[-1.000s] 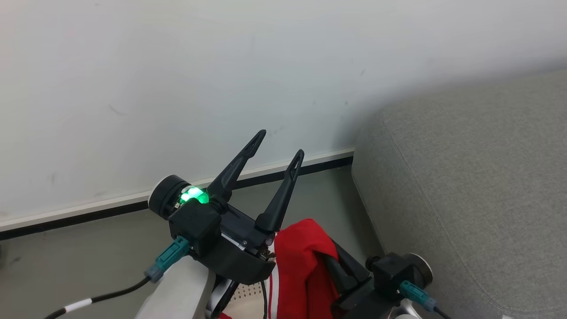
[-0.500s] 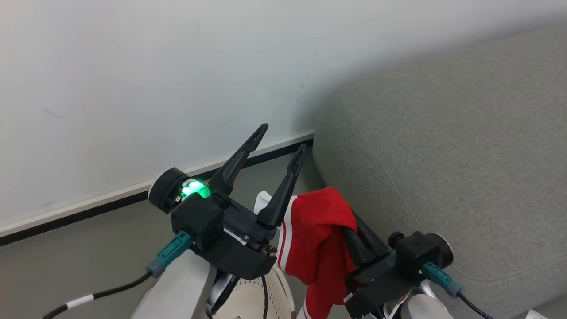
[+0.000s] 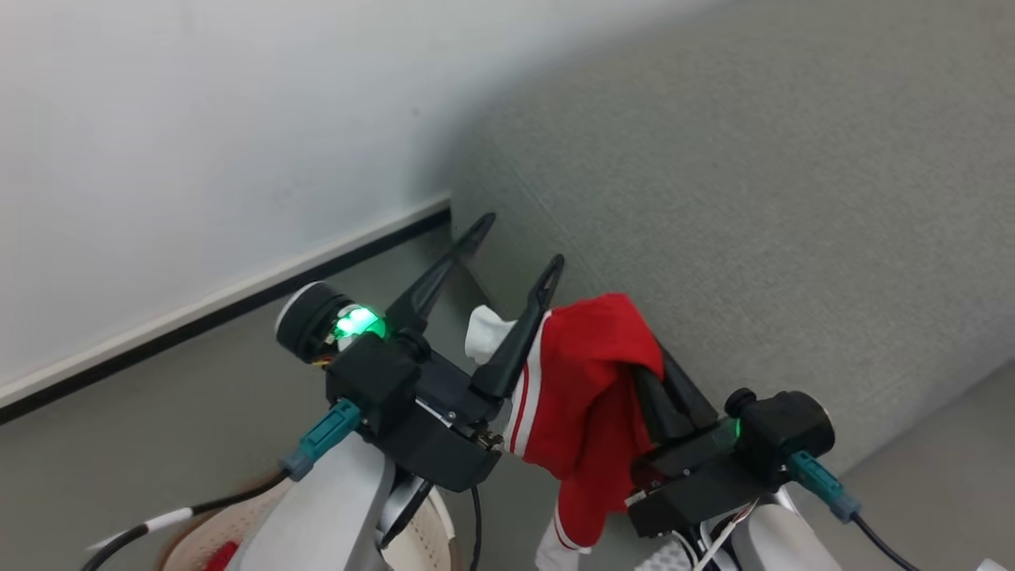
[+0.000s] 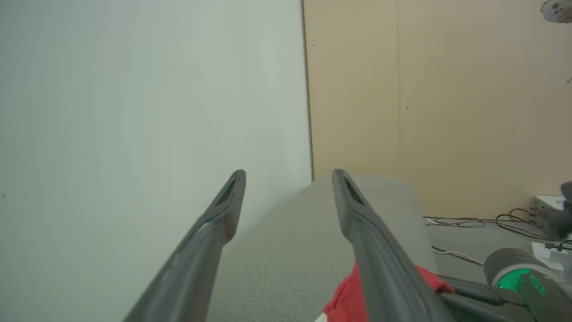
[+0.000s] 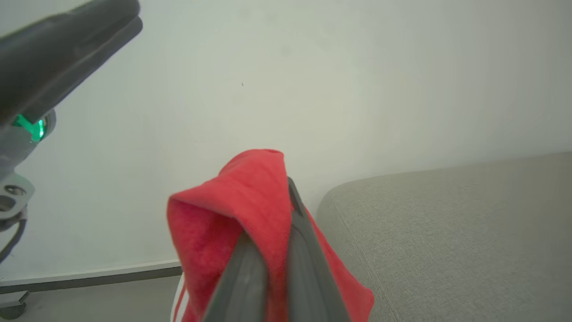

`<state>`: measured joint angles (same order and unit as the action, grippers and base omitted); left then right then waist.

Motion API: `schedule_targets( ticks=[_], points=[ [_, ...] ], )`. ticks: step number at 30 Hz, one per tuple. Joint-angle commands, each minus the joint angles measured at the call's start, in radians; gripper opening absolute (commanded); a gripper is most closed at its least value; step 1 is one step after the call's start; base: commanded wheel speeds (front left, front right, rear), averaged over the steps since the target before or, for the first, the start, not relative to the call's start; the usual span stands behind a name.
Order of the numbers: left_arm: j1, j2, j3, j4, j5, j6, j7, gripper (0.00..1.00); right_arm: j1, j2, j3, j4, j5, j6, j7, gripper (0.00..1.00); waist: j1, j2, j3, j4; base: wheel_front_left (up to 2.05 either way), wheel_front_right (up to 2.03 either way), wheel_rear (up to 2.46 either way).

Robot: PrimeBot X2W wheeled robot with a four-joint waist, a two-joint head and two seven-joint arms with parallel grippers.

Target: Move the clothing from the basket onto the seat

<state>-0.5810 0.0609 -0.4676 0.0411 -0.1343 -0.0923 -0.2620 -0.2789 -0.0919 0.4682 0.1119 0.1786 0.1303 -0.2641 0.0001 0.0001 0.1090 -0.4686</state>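
Observation:
My right gripper (image 3: 644, 353) is shut on a red garment (image 3: 587, 388) with white panels and thin red stripes, which drapes over its fingers and hangs down in the air. The right wrist view shows the same red garment (image 5: 250, 210) pinched between the two fingers (image 5: 304, 264). The left gripper (image 3: 517, 242) stands open and empty just left of the cloth, fingers spread toward the grey seat (image 3: 753, 182). At the bottom left the cream basket (image 3: 214, 531) peeks out under my left forearm, with a bit of red clothing (image 3: 220, 553) inside.
A white wall (image 3: 198, 119) with a dark skirting strip (image 3: 206, 305) runs behind the grey floor (image 3: 143, 428). In the left wrist view a beige wall panel (image 4: 438, 103) and loose cables (image 4: 491, 221) on the floor lie beyond the seat (image 4: 290, 250).
The head camera has turned toward the seat, which now takes up more of the picture. My right gripper has risen with the red garment and sits nearer the seat's side.

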Motion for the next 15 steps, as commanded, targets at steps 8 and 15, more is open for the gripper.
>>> schedule_targets(
  ticks=[8,15],
  points=[
    [-0.067,0.019,-0.06,0.049,0.008,-0.02,0.017,1.0,-0.036,0.031,-0.094,-0.063,-0.008,0.001,-0.001,0.0,-0.0001,-0.0001,0.168,-0.078,0.0,0.0,0.0],
    [-0.125,0.069,-0.116,0.06,0.02,-0.032,0.081,1.0,-0.184,0.04,-0.196,-0.114,0.032,0.001,-0.001,0.0,-0.0001,-0.0001,0.307,-0.088,0.0,0.0,0.0]
  ],
)
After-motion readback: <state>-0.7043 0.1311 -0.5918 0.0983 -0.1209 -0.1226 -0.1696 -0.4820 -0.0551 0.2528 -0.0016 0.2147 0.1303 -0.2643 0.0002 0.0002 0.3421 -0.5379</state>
